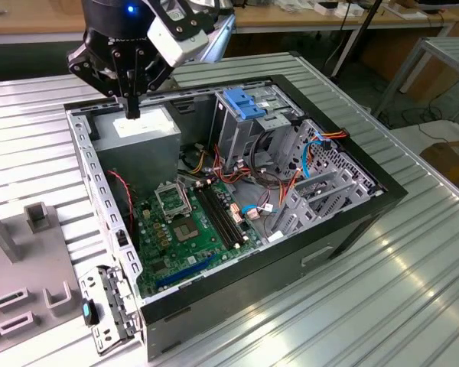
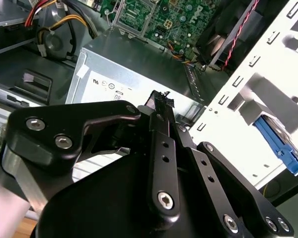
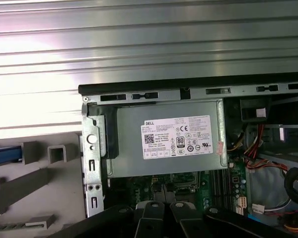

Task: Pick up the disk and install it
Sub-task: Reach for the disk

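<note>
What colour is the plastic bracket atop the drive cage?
The bracket is blue; clearest in exterior view.

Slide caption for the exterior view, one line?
Black gripper, shut, poised over grey metal power-supply box in open computer case.

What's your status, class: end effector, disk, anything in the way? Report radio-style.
End effector shut, empty, over the power supply. Disk outside the case, not held. Case frame stands between them.
</note>
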